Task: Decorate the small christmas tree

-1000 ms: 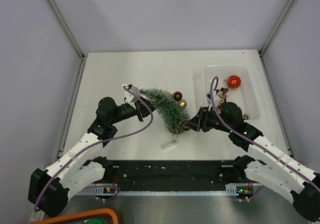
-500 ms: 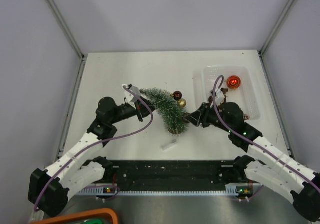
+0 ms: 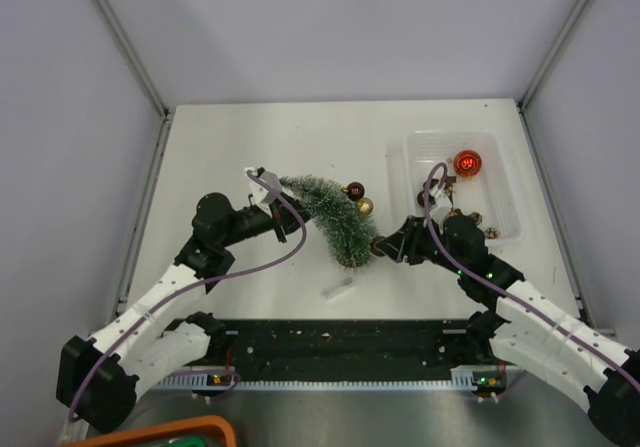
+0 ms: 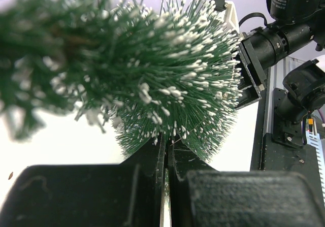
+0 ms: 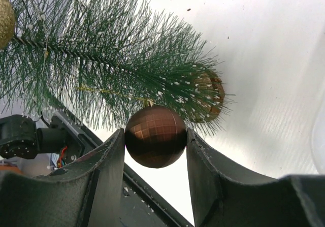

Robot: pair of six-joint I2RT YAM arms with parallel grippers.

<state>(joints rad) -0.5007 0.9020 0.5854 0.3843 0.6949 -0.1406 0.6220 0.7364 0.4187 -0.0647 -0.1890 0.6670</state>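
Note:
The small christmas tree (image 3: 328, 213) lies bent over the table, its tip to the far left and its wooden disc base (image 3: 351, 258) near the middle. A dark red bauble (image 3: 357, 190) and a gold bauble (image 3: 365, 206) hang on it. My left gripper (image 3: 296, 219) is shut on the tree's upper part, and in the left wrist view its fingers (image 4: 152, 158) pinch into the bristles (image 4: 172, 79). My right gripper (image 5: 155, 141) is shut on a brown faceted bauble (image 5: 155, 135), held against the lower branches beside the base (image 5: 209, 95).
A clear plastic tray (image 3: 503, 182) stands at the back right with a red bauble (image 3: 467, 163) and some smaller ornaments (image 3: 474, 218) in it. A small white piece (image 3: 340, 287) lies on the table in front of the tree. Grey walls enclose the table.
My right gripper, still holding the brown bauble, swung a little away from me and came back to the tree's base. The left arm and the tree stayed put.

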